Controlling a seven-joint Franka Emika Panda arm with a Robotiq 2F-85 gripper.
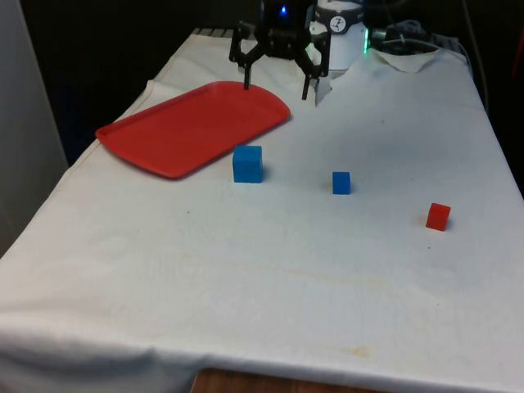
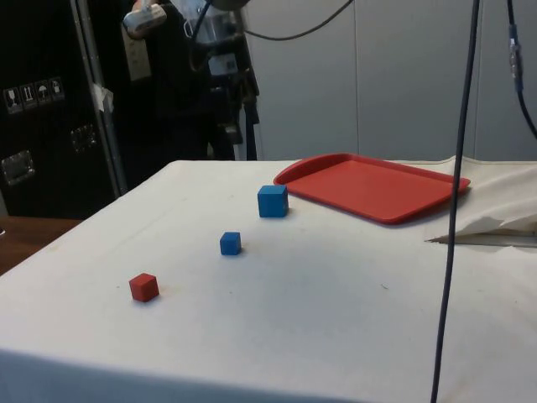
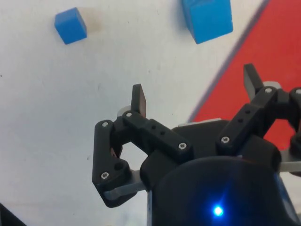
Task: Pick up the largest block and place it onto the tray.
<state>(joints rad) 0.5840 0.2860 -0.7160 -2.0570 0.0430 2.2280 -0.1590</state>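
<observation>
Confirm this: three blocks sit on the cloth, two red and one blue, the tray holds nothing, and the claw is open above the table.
One thing is wrong: the colours are swapped. The front view shows two blue blocks, the large blue block and the small blue block, plus one red block. The red tray does hold nothing, and the claw is open above the table.

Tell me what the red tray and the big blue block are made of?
The red tray looks like smooth plastic: an even colour, a moulded raised rim and a slight sheen. The big blue block could be painted wood or foam; its matte faces and crisp edges don't settle which.
</observation>
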